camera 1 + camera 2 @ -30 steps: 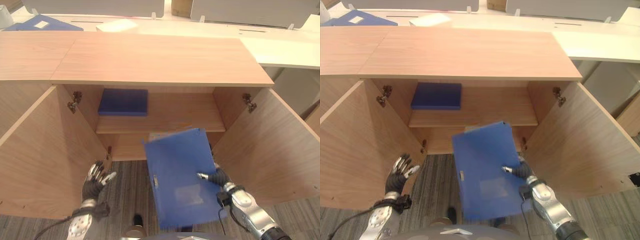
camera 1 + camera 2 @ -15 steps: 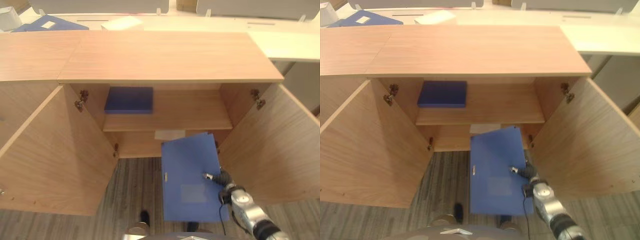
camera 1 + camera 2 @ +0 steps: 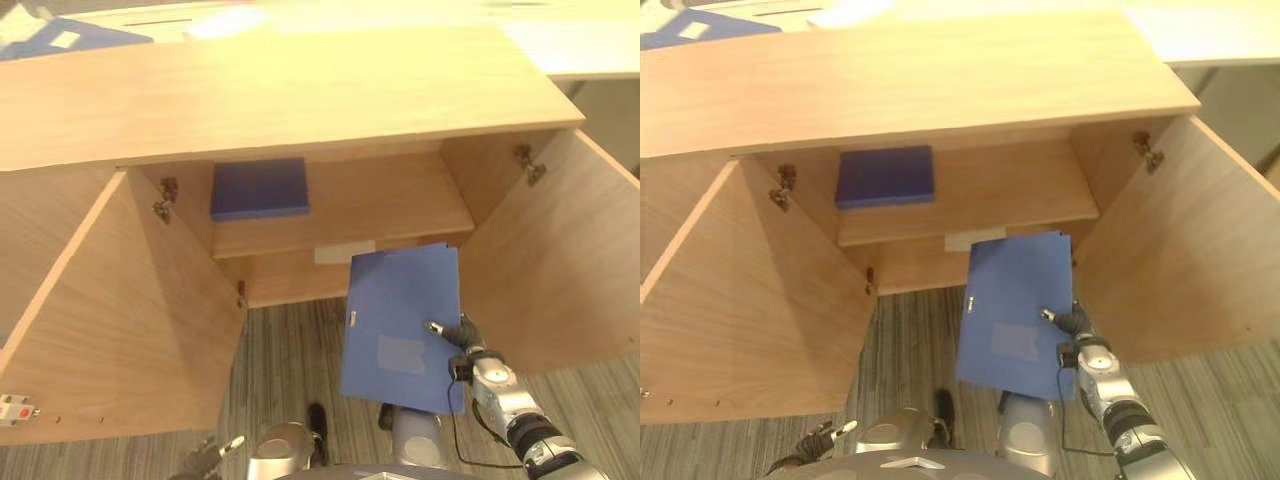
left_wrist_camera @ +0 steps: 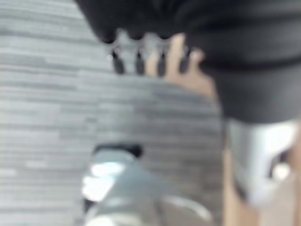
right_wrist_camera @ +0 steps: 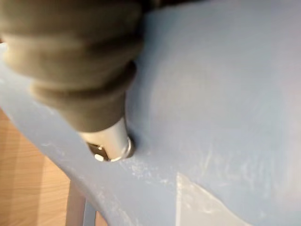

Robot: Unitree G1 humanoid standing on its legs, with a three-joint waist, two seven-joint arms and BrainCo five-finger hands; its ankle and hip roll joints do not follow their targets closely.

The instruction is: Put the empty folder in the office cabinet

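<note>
One right hand [image 3: 462,335] pinches the blue folder [image 3: 400,325] by its edge, its far end just ahead at the cabinet [image 3: 300,100] mouth; so shallow a grip might let it swing or snag the shelf [image 3: 390,215].

Silver-grey right arm [image 3: 515,405], dark ribbed wrist cover, silver dark-tipped fingers [image 3: 436,328].

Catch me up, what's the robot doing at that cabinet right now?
The right hand is pinching a blue folder by its edge and holding it in front of the open office cabinet, with the folder's far end at the lower compartment's opening. Another blue folder already lies on the upper shelf, to the left. Both doors are swung wide. The left hand hangs low, near the floor.
</note>
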